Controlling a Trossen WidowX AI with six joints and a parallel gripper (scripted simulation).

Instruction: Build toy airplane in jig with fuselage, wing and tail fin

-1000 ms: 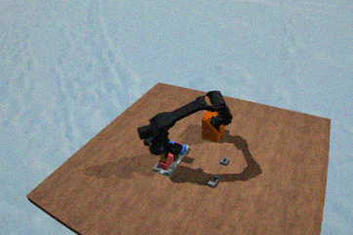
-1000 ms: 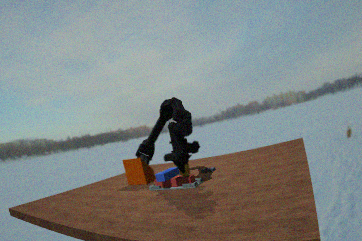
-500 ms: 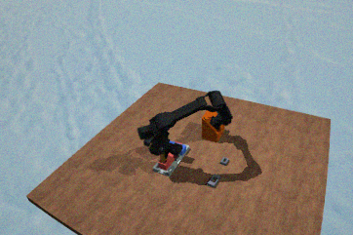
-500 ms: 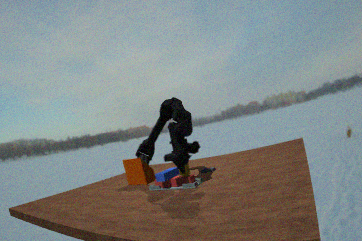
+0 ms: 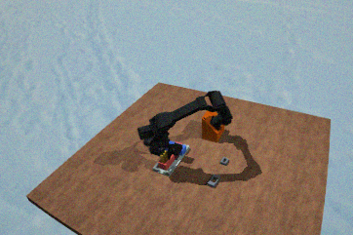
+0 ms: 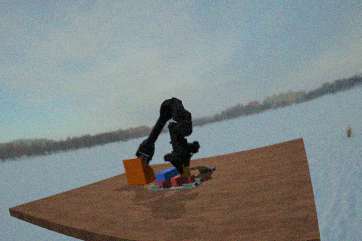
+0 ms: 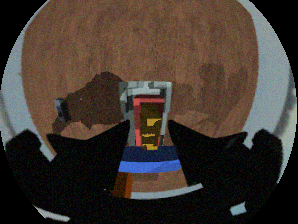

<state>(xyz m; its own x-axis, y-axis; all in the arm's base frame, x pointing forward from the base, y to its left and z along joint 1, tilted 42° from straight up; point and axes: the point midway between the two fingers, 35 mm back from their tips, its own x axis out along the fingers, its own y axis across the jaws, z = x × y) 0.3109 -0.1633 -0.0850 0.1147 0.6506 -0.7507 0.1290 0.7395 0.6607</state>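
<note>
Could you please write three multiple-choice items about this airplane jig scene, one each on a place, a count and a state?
1. Where is the orange block?
A. at the arm's base end
B. inside the jig
C. off the wooden table

2. How many small grey blocks lie on the wooden table apart from the jig?
A. none
B. two
C. five

3. How does the end effector stand?
A. shut on the yellow fin
B. open over the jig
C. shut on the blue wing

Answers: 1 A, the arm rises beside it. 2 B, one and another lie to the jig's right. 3 B, its fingers stand apart with the yellow fin free between them.
</note>
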